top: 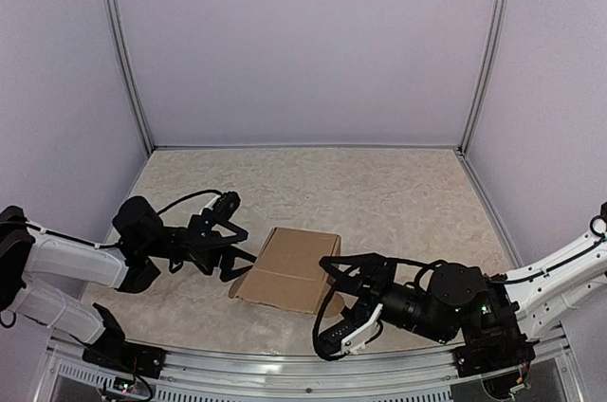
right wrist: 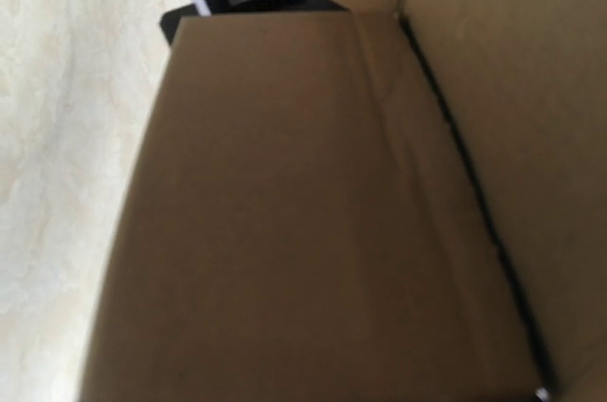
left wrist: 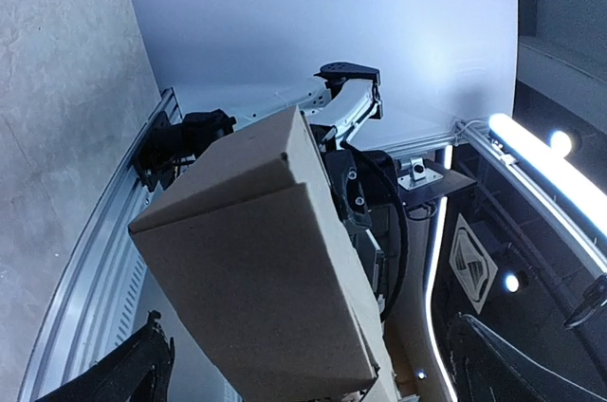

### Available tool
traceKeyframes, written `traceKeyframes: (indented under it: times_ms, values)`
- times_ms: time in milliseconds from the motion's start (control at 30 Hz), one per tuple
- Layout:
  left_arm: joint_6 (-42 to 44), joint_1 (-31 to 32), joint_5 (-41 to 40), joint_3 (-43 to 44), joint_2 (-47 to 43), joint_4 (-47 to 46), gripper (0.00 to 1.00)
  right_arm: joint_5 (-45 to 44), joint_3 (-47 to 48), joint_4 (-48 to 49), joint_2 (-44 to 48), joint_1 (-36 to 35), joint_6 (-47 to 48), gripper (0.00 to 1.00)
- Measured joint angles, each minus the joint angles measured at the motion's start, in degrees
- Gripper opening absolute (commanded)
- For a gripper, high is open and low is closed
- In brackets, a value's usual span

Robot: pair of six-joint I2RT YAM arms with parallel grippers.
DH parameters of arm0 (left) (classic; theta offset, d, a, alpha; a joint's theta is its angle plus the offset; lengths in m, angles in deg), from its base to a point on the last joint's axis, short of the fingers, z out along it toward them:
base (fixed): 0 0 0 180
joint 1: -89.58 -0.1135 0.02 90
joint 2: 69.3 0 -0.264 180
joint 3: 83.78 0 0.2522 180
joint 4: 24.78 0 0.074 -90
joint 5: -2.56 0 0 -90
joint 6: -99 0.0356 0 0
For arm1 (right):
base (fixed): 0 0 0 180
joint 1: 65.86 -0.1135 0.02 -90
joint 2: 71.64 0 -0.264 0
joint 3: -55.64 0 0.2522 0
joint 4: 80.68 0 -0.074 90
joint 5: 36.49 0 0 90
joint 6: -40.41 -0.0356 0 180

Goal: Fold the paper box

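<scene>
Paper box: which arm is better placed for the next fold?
Likely left: the left pincer is open beside the paper box, free to push; the right pincer sits at its right edge, seemingly bracing it.

Brown paper box (left wrist: 256, 279) close up, right arm (left wrist: 356, 103) behind it, metal rail (left wrist: 90, 260) at left

The paper box (top: 289, 269) is plain brown. The surface (top: 398, 193) is beige with cloudy, marble-like mottling, and the walls (top: 303, 42) are pale lilac-grey. The left arm (top: 76, 264) and right arm (top: 560, 274) are white with black joints.
</scene>
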Motion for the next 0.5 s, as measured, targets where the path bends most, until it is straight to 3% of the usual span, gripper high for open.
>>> traceKeyframes:
  times_ms: [133, 367, 500]
  values:
    - [8.81, -1.55, -1.68, 0.76, -7.3, 14.25, 0.99, -0.61, 0.11, -3.98, 1.66, 0.02, -2.82, 0.48]
    - [35.19, -3.61, -15.67, 14.19, -22.05, 60.54, 0.99, 0.02, 3.98, -16.48, 3.85, 2.97, -15.26, 0.47]
    - [43.91, -3.63, -23.04, 18.6, -26.99, 73.79, 0.99, 4.94, 8.04, -23.71, 5.25, 8.39, -26.36, 0.47]
